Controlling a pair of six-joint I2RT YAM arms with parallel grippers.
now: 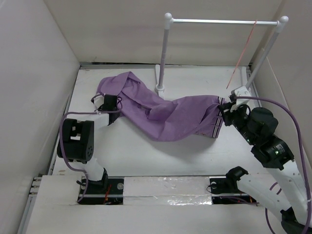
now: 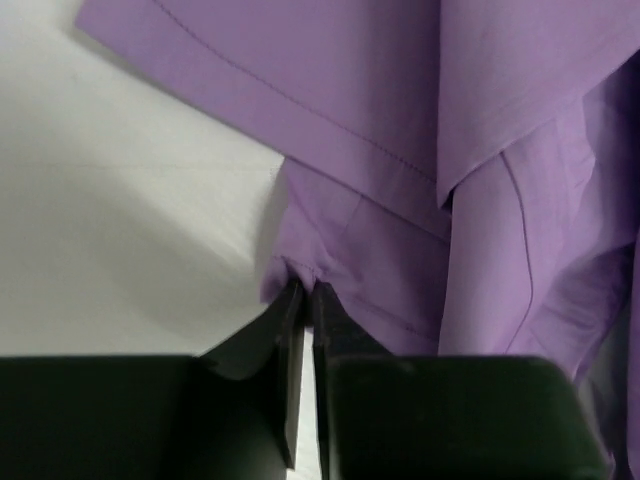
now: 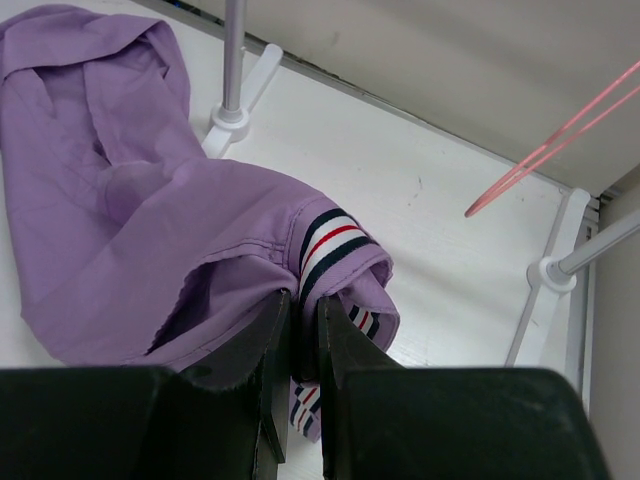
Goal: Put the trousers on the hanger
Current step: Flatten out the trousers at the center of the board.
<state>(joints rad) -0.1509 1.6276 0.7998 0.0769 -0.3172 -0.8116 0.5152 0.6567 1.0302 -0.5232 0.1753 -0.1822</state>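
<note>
The light purple cloth trousers (image 1: 165,114) with a striped waistband lie on the white bench (image 1: 146,156). Their long axis runs left to right, leg ends at my left and waistband at my right. The left tool (image 2: 305,300) has its jaws pressed together on a fold of leg cloth. The right tool (image 3: 305,310) is clamped on the waistband. The thin pink-red wire hanger (image 1: 241,58) hangs from the white rail stand (image 1: 219,21), just behind the right tool. I judge the right arm to be the nearer.
</note>
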